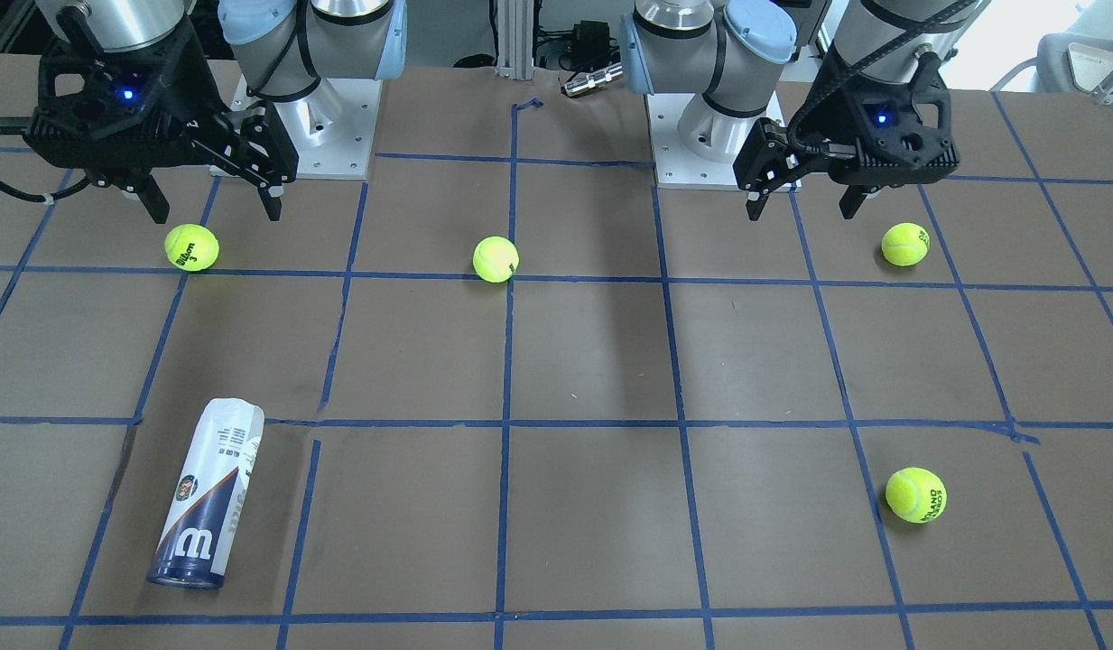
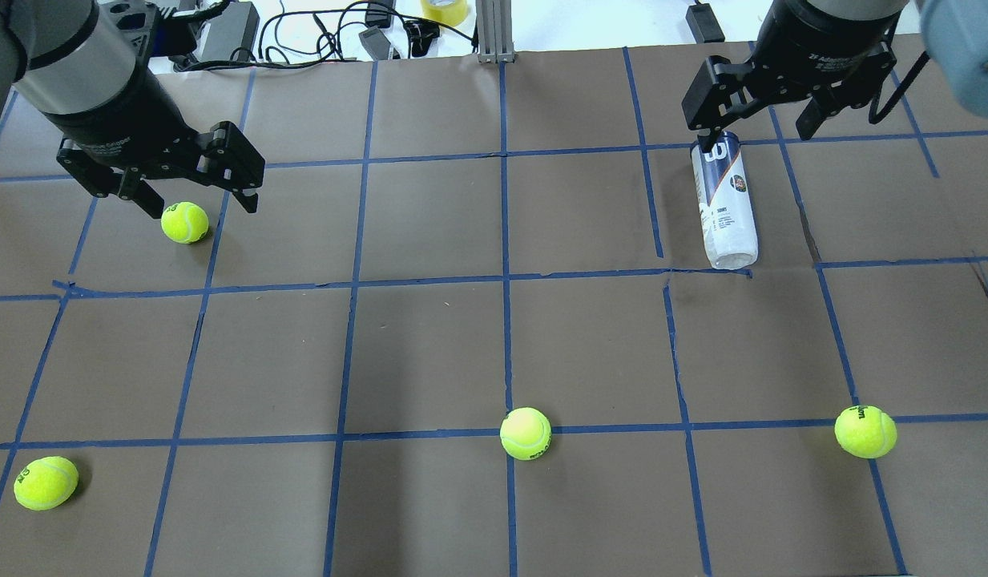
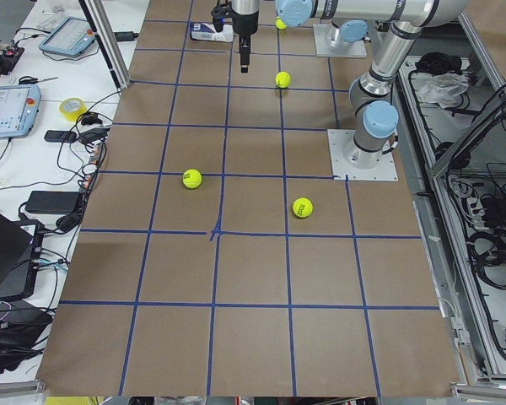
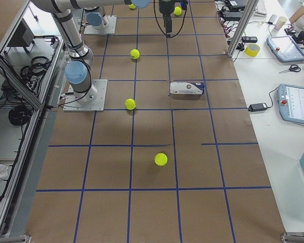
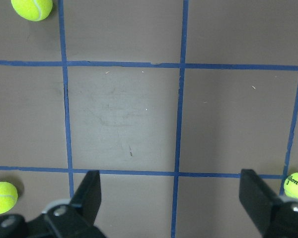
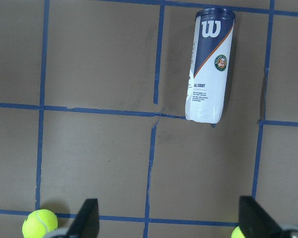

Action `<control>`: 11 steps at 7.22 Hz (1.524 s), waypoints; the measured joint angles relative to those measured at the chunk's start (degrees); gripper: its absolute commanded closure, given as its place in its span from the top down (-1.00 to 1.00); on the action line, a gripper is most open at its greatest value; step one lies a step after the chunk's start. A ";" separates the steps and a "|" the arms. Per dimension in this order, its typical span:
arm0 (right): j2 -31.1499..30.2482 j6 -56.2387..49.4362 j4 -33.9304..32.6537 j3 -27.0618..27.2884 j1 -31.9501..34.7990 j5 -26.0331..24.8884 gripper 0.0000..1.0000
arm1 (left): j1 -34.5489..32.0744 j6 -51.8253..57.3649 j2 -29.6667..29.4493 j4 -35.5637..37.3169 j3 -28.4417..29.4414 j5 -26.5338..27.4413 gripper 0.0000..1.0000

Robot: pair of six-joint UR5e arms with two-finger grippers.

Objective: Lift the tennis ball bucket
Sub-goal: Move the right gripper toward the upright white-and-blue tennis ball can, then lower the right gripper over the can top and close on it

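Observation:
The tennis ball bucket (image 1: 204,506) lies on its side on the brown table, a clear tube with a white and navy label and a "W" logo. It also shows in the overhead view (image 2: 726,204), the right wrist view (image 6: 210,69) and both side views (image 4: 187,88) (image 3: 207,31). My right gripper (image 2: 756,136) hangs open and empty, high above the table on the bucket's side (image 1: 216,215) (image 6: 171,220). My left gripper (image 2: 201,207) is open and empty, high over the other half (image 1: 801,209) (image 5: 171,198).
Several yellow-green tennis balls lie loose on the table: one below the left gripper (image 2: 184,222), one in the middle (image 2: 526,433), one near the right (image 2: 865,431) and one near the left (image 2: 45,482). Blue tape lines grid the table. Cables lie beyond the far edge (image 2: 317,32).

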 measured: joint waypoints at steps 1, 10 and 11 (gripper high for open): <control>0.04 -0.13 -0.14 0.00 -0.08 0.01 1.00 | 0.00 -0.01 0.00 -0.03 -0.06 -0.04 1.00; 24.04 0.50 -25.56 1.33 -8.14 0.19 1.00 | 0.00 -0.02 -0.05 -0.05 -0.14 -0.04 1.00; 27.27 0.55 -28.21 1.30 -8.39 0.20 1.00 | 0.00 0.00 -0.05 -0.05 -0.14 -0.03 1.00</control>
